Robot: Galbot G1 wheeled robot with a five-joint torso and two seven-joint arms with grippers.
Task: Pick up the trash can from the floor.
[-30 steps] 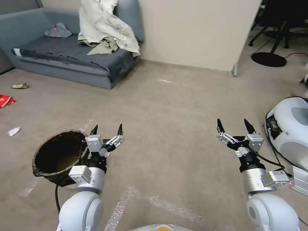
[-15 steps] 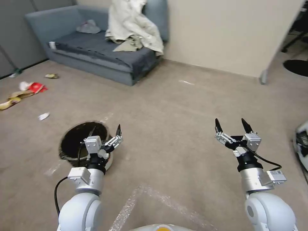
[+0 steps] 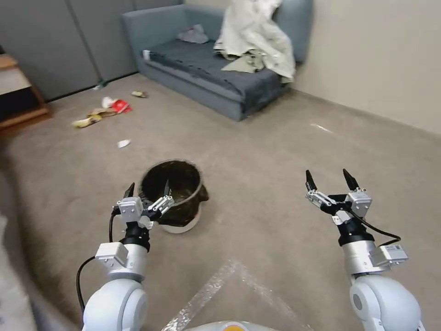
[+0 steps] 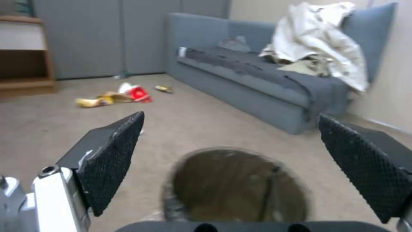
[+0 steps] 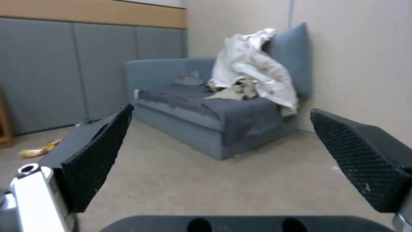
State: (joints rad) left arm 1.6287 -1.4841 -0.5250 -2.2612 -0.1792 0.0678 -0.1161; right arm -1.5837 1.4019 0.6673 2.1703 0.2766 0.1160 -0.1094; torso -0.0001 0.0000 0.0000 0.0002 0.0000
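Observation:
The trash can (image 3: pixel 177 193) stands upright on the beige carpet floor (image 3: pixel 257 161), a round bucket lined with a dark crinkled bag, its white base showing below. My left gripper (image 3: pixel 148 189) hangs open just in front of the can's near rim, nothing between its fingers. In the left wrist view the trash can (image 4: pixel 236 185) sits low between the two black fingers (image 4: pixel 116 154), its open mouth facing up. My right gripper (image 3: pixel 331 178) is held open over bare floor, well to the right of the can. The right wrist view shows its open pads (image 5: pixel 98 154) and the room beyond.
A grey-blue sofa (image 3: pixel 216 69) with a pale coat (image 3: pixel 257 32) draped over it stands at the back. Litter (image 3: pixel 108 110) lies scattered on the floor to the left, near grey wall panels (image 3: pixel 55 41) and a wooden shelf (image 3: pixel 16 92). Tape traces (image 3: pixel 216 285) mark the carpet close to me.
The whole head view has swung left: sofa and trash can have shifted rightwards in the picture, the can now ahead of my left gripper. Both arms keep their pose, open.

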